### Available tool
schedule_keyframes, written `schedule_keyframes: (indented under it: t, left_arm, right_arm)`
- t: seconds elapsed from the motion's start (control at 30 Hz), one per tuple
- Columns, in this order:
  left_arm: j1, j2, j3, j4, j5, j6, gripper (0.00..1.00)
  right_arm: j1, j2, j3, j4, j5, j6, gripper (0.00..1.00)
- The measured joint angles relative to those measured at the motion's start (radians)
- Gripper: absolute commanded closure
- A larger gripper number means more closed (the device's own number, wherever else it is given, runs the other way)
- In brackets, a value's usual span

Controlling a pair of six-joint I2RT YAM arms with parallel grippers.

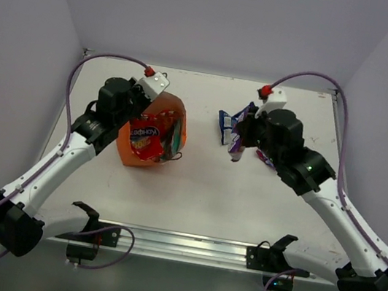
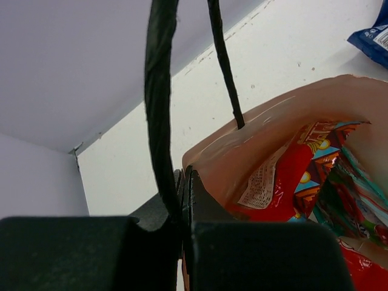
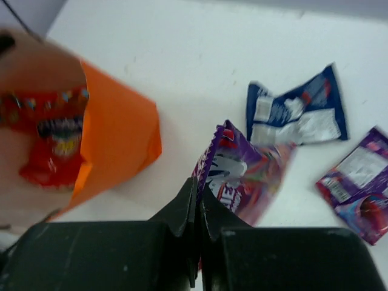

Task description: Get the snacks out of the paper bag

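Note:
The orange paper bag [image 1: 177,118] stands open at the table's left middle, with a red-orange packet [image 1: 144,138] and a teal-green one inside. My left gripper [image 1: 139,109] is shut on the bag's rim [image 2: 209,154] beside its dark loop handle [image 2: 159,91]. My right gripper [image 1: 239,142] is shut on a purple snack packet [image 3: 245,173] and holds it above the table, right of the bag [image 3: 115,130]. A blue-white packet [image 3: 297,112] and another purple packet [image 3: 357,185] lie on the table beyond it.
The blue-white packet [image 1: 225,123] lies near the table's back middle. Pale walls close the table on three sides. A metal rail [image 1: 178,245] with both arm bases runs along the near edge.

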Motion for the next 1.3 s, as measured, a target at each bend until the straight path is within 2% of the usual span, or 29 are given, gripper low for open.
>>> schedule_keyframes:
  t: [0.1,0.23,0.37,0.43,0.47,0.5,0.6,0.67,0.8,1.0,1.17,1.3]
  left_arm:
    - [0.000,0.012,0.002,0.021,0.014,0.030,1.00]
    - [0.000,-0.001,-0.015,0.039,0.032,0.058,1.00]
    - [0.000,-0.092,-0.103,0.083,0.084,0.078,1.00]
    - [0.000,-0.145,-0.143,0.092,0.116,0.082,1.00]
    - [0.000,-0.169,-0.161,0.094,0.132,0.085,1.00]
    - [0.000,-0.187,-0.175,0.096,0.148,0.087,1.00]
    - [0.000,-0.210,-0.195,0.098,0.176,0.086,1.00]
    - [0.000,-0.209,-0.195,0.098,0.186,0.080,1.00]
    - [0.000,-0.202,-0.195,0.099,0.201,0.048,1.00]
    - [0.001,-0.169,-0.158,0.073,0.204,-0.017,1.00]
    - [0.001,-0.166,-0.142,0.053,0.204,-0.060,1.00]
    - [0.001,-0.169,-0.142,0.051,0.209,-0.090,1.00]
  right_arm:
    - [0.001,0.029,-0.132,0.037,-0.121,0.023,1.00]
    - [0.003,0.098,-0.258,0.154,-0.358,0.060,1.00]
    - [0.008,0.114,-0.394,0.308,-0.505,0.108,1.00]
    - [0.008,0.129,-0.444,0.349,-0.518,0.129,0.90]
    - [0.007,0.138,-0.470,0.363,-0.515,0.141,0.81]
    - [0.005,0.145,-0.496,0.369,-0.506,0.151,0.61]
    - [-0.014,0.148,-0.541,0.340,-0.454,0.185,0.26]
    - [-0.024,0.140,-0.537,0.283,-0.394,0.185,0.21]
    - [-0.016,0.080,-0.439,0.135,-0.267,0.160,0.21]
    - [0.157,0.037,-0.090,0.082,-0.112,0.105,0.27]
    - [0.272,0.150,0.138,0.093,-0.062,0.083,0.35]
    - [0.323,0.296,0.209,0.114,-0.023,0.077,0.39]
